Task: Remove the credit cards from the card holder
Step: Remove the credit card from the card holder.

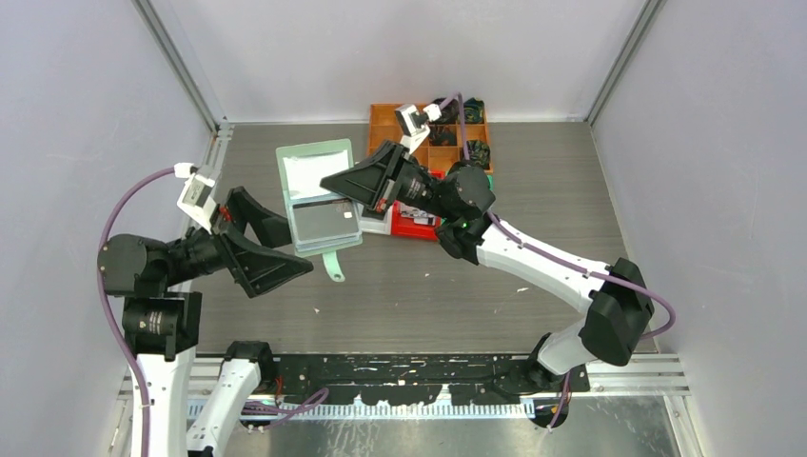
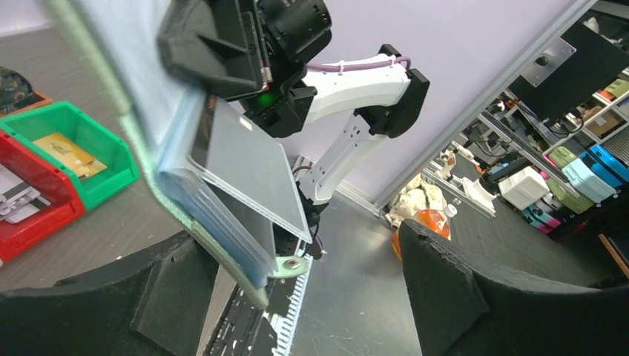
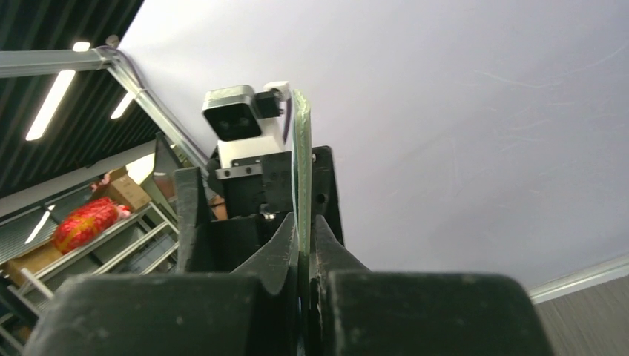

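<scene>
left gripper [image 1: 293,249]: high over the near left part of the table [image 1: 428,295], jaws spread wide, nothing clamped. in the left wrist view the lower corner of the card holder [image 1: 319,195] hangs into the gap between its fingers [image 2: 475,297], close to one of them. contact there cannot be confirmed.

card holder: off the table, unfolded, held up at mid-table just beyond the left gripper. the upper leaf is pale green at its rim. the lower leaf carries the clear bluish pockets. one silvery-grey card [image 2: 245,159] sits in those pockets, its edge standing proud of them. whether more cards lie behind it cannot be told.

right gripper [image 1: 331,183]: reaching in from the right, jaws closed tight on the holder's upper leaf. the right wrist view shows the thin green edge pinched between both fingers and rising above them.

beyond and to the right of the holder: a red bin [image 2: 44,219] holding a pale card [image 2: 16,194] with a dark stripe. just beside it, a green bin [image 2: 111,144] holding a gold-tan card [image 2: 70,152].

far edge of the table: an orange tray [image 1: 385,122], with dark bundles [image 1: 476,152] in its compartments.
</scene>
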Controlling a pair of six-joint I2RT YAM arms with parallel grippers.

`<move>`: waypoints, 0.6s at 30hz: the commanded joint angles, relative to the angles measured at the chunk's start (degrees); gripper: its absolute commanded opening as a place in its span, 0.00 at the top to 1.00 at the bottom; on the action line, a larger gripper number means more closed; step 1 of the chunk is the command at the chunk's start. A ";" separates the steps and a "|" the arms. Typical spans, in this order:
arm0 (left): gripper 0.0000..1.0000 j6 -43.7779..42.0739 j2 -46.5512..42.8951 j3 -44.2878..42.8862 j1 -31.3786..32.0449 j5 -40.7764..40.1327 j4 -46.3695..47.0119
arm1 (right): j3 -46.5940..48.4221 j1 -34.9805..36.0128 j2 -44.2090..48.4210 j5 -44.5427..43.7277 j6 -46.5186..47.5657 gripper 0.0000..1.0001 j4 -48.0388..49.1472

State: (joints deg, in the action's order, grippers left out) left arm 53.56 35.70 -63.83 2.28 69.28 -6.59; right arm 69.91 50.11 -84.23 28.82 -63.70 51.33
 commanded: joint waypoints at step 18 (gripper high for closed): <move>0.74 -15.10 2.30 -3.53 0.19 -9.14 -18.28 | -1.18 3.95 5.47 -3.27 10.39 0.98 -1.44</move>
State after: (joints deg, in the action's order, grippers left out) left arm 42.78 38.33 -66.30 2.31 59.07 -23.94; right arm 68.38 53.87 -82.00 25.74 -53.87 47.59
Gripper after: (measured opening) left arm 0.327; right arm 0.080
